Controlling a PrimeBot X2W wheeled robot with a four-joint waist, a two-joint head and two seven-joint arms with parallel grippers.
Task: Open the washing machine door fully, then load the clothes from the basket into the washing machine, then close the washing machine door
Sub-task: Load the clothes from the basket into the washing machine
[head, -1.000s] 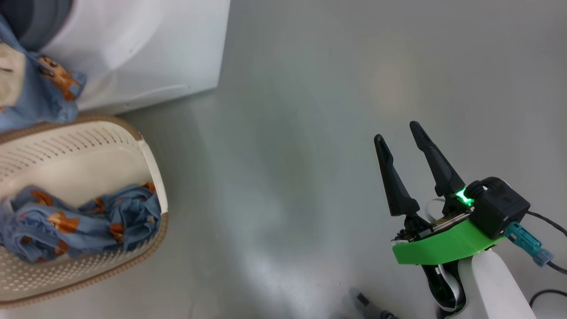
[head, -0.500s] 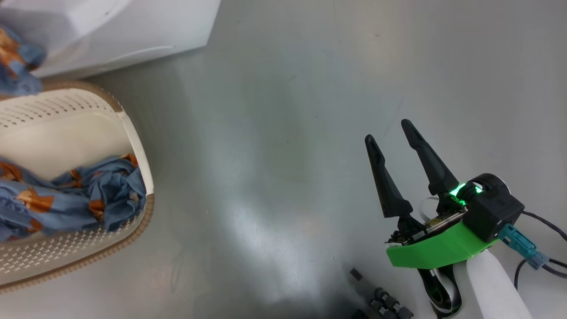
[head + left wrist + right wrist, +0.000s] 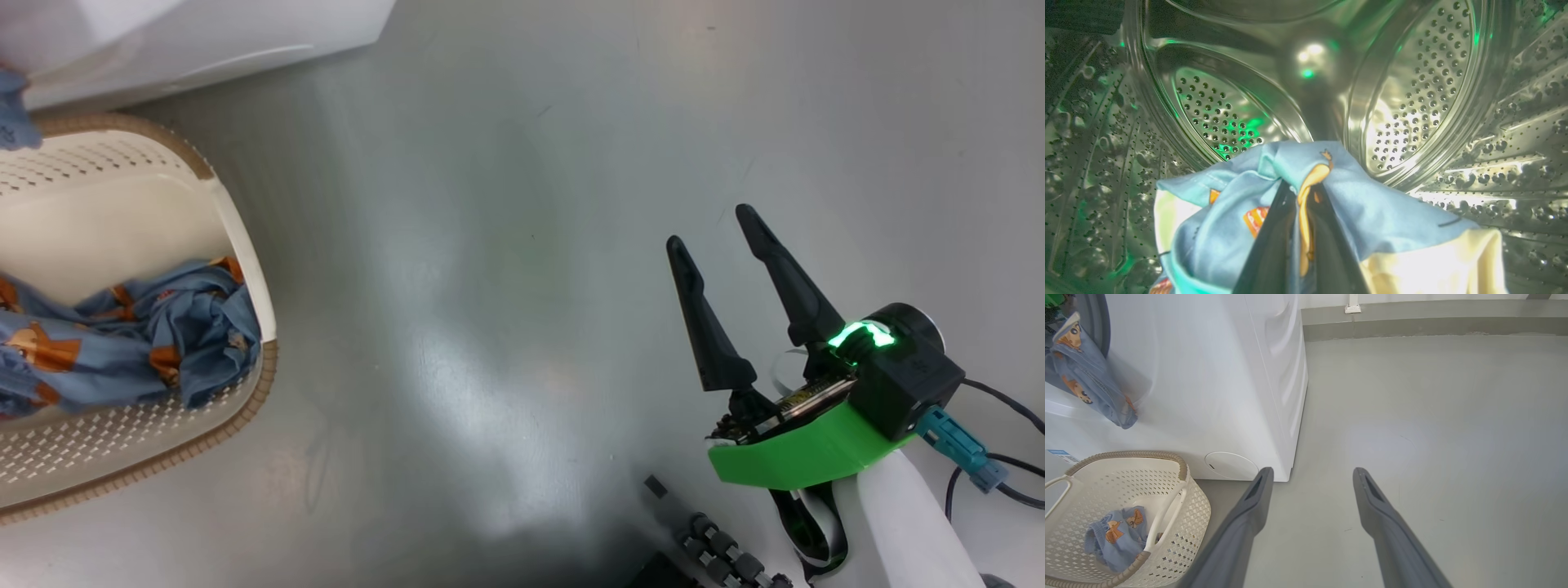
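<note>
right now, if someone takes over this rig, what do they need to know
Left gripper: shut on a bear-print garment, inside the drum.
Right gripper: open, empty, over the floor.
Basket: more clothes inside, beside the washing machine.
Done: door evidently open, loading under way.
To do: release the garment, load the rest, close the door.

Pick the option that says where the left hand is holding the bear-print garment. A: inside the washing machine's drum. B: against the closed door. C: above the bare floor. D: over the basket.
A: the left wrist view shows the left hand shut on the garment, with the perforated steel drum all around it.
</note>
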